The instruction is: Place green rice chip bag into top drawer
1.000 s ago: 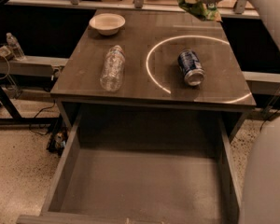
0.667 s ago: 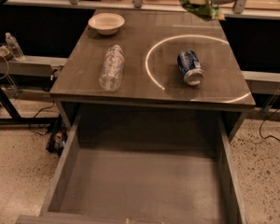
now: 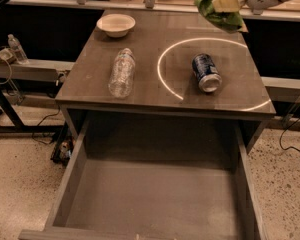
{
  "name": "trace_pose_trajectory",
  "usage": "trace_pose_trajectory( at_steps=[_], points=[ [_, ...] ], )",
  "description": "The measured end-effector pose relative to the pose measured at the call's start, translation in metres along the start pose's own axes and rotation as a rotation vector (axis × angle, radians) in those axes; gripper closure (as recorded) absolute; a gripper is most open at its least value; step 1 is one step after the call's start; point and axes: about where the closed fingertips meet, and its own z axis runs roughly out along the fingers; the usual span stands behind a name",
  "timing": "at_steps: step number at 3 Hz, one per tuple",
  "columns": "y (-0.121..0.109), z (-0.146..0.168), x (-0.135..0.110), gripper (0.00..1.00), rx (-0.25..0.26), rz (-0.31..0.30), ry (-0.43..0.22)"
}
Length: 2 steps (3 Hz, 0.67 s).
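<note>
The green rice chip bag (image 3: 219, 17) hangs crumpled in the air above the table's far right corner. My gripper (image 3: 227, 2) is shut on its top, and the arm reaches in from the upper right. The top drawer (image 3: 155, 194) is pulled wide open below the table's front edge, and nothing shows inside it. The bag is well behind and above the drawer.
On the grey table (image 3: 155, 91) lie a blue soda can (image 3: 206, 72) on its side, a clear plastic bottle (image 3: 122, 72) on its side, and a white bowl (image 3: 116, 24) at the far left. A shelf with a bottle (image 3: 16, 49) stands to the left.
The arm has drawn back out of the lower right of the view. The gripper and the bag have moved somewhat to the right and toward the front, still over the far right corner.
</note>
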Motion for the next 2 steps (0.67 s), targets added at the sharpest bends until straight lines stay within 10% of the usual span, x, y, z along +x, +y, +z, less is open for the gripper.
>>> trace_pose_trajectory(
  at_steps=[2],
  points=[
    [0.022,-0.001,0.0,1.0,-0.061,-0.082,-0.003]
  ],
)
